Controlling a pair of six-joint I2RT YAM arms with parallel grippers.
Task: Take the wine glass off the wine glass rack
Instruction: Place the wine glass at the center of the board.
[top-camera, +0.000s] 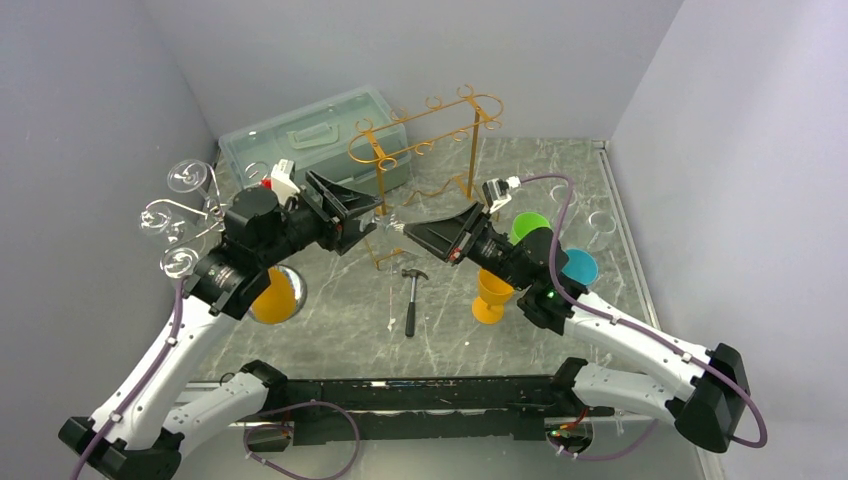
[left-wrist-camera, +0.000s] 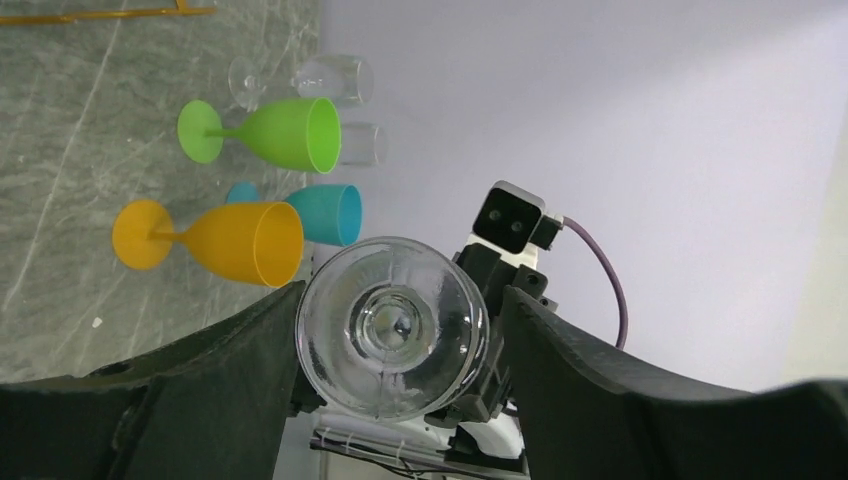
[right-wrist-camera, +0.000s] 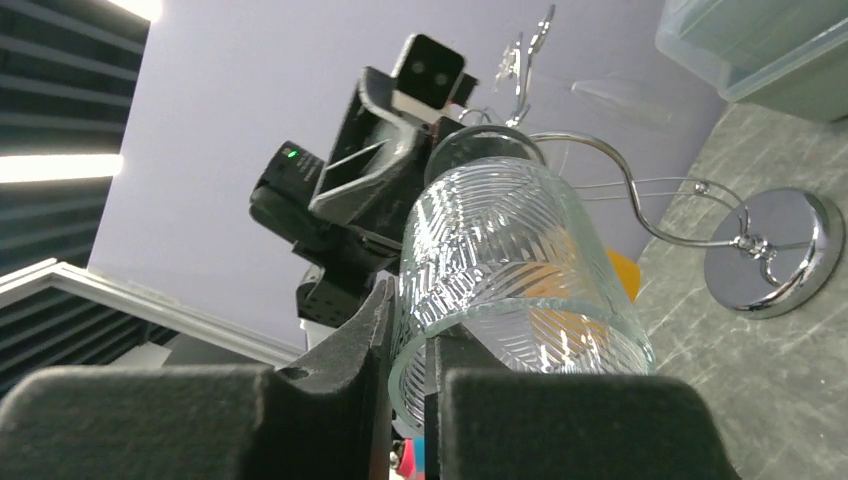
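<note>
R gripper prob. on glass

We see the wine glass, clear with slanting ribs cut in its bowl, on its side in the air between our hands; our right hand pinches its rim wall; our left hand flanks it, pressing or not we cannot tell; the wine glass rack, silver wire on a round chrome foot, stands well apart at the left, three clear glasses hanging on it.
</note>
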